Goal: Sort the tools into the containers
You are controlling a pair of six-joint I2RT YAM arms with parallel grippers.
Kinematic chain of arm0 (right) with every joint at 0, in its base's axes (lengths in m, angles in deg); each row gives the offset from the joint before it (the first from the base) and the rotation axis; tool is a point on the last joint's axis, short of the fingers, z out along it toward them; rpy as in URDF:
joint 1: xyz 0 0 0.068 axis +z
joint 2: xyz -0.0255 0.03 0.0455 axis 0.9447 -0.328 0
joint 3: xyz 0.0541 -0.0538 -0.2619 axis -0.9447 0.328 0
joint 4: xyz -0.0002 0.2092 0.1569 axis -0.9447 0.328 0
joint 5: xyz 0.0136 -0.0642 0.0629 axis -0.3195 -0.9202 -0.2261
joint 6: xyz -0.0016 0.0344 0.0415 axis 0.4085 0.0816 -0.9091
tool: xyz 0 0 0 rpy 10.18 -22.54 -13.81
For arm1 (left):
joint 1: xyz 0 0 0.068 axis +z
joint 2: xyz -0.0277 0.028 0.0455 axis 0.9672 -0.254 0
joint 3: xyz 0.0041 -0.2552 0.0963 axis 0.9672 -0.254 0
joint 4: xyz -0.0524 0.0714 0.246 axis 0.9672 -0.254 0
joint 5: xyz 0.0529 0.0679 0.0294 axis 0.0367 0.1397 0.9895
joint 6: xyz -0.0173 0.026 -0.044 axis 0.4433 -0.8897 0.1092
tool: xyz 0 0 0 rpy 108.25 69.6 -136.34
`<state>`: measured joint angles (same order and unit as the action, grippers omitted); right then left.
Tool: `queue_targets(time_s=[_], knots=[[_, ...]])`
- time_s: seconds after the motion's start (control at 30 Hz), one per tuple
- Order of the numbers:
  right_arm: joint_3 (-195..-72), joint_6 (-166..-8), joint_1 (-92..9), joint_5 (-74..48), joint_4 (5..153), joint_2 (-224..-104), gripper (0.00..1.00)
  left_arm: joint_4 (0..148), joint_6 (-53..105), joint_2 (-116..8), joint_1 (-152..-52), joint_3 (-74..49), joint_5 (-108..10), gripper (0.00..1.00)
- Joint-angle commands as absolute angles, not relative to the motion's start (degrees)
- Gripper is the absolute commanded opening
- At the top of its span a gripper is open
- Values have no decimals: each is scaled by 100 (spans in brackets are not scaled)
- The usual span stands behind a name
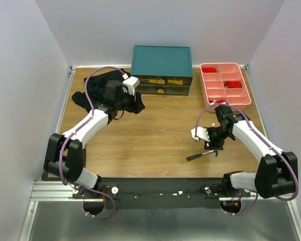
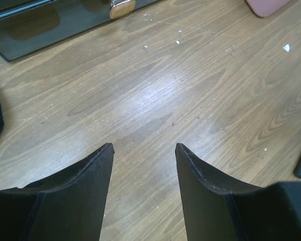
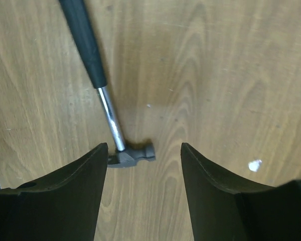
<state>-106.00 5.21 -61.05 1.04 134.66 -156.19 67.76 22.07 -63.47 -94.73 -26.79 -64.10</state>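
A black-handled steel hammer (image 1: 200, 155) lies on the wooden table in front of the right arm. In the right wrist view the hammer (image 3: 101, 95) has its head between my open fingers, close to the left one. My right gripper (image 1: 210, 144) hovers just above the hammer head, open and empty (image 3: 144, 148). My left gripper (image 1: 136, 104) is open and empty above bare wood (image 2: 144, 146), near the teal drawer cabinet (image 1: 161, 69). The pink compartment tray (image 1: 224, 85) stands at the back right and holds red items.
A black cloth (image 1: 98, 88) lies at the back left under the left arm. The cabinet's dark lower drawer front with a brass handle (image 2: 122, 7) shows at the top of the left wrist view. Grey walls enclose the table on three sides.
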Motion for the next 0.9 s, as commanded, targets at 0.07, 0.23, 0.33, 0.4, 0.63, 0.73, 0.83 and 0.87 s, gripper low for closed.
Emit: queue_targets(time_s=[0.07,0.23,0.33,0.4,0.63,0.73,0.83,0.87], knots=[[-10135,1297,-6048,-92,13243,-15777,65,6597,1795,-6237,-9366,-2553,-6164,63],[-10065,1297,-5978,-224,13112,-16005,63,6597,1724,-6185,-9278,-2553,-6076,63],[-9950,1165,-5882,-373,12743,-16146,60,6659,1768,-6158,-9225,-2614,-6076,63],[-9985,1051,-5794,-549,12610,-16400,56,6676,1786,-6176,-9208,-2623,-6085,63],[-11246,252,-5653,-550,12802,-17060,6,6667,1777,-6167,-9076,-2562,-6067,63],[-12440,-196,-5644,-251,12873,-17130,1,6746,1777,-6150,-8970,-2614,-6041,63],[-13463,-679,-5591,-180,12821,-17463,1,6852,1821,-6115,-8900,-2711,-6067,63],[-14179,-976,-5574,-171,12803,-17587,1,6878,1821,-6097,-8891,-2737,-6085,63]])
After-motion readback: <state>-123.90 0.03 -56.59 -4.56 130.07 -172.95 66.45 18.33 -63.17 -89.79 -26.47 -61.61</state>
